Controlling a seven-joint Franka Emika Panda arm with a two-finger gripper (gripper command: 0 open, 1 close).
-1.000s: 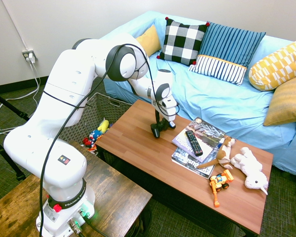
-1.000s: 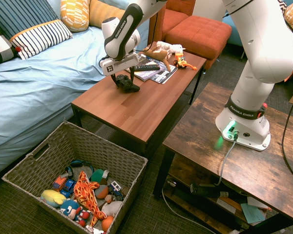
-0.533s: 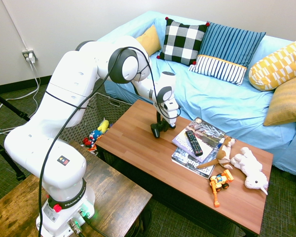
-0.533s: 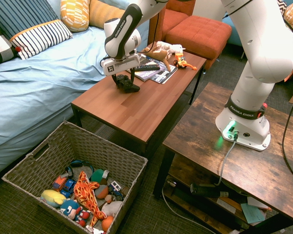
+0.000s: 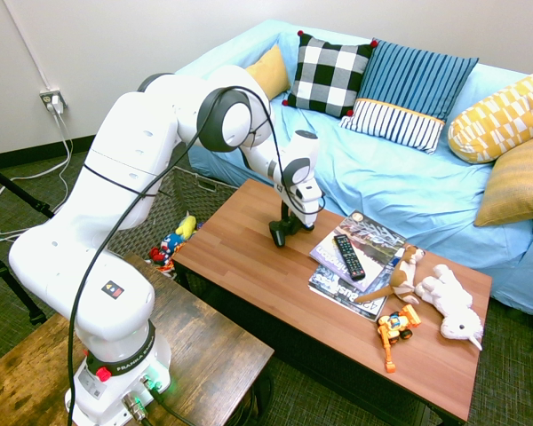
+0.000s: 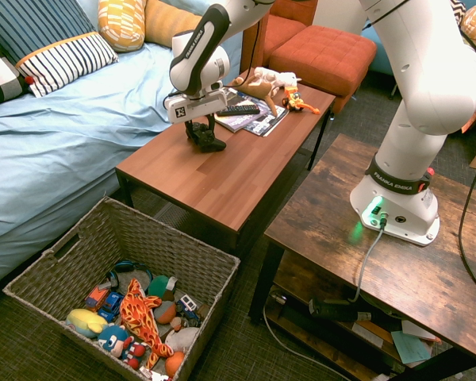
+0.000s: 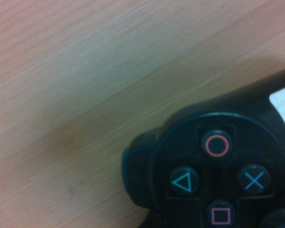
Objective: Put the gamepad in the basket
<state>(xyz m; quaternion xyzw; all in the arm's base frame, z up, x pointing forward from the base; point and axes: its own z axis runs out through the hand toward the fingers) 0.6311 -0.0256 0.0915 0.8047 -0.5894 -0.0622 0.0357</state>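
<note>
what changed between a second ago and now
The end effector has closed on the gamepad, which it stood open over a second ago. The gamepad is still on the coffee table. The arm barely moved. The remote, magazines, table toys and basket are unchanged.
</note>
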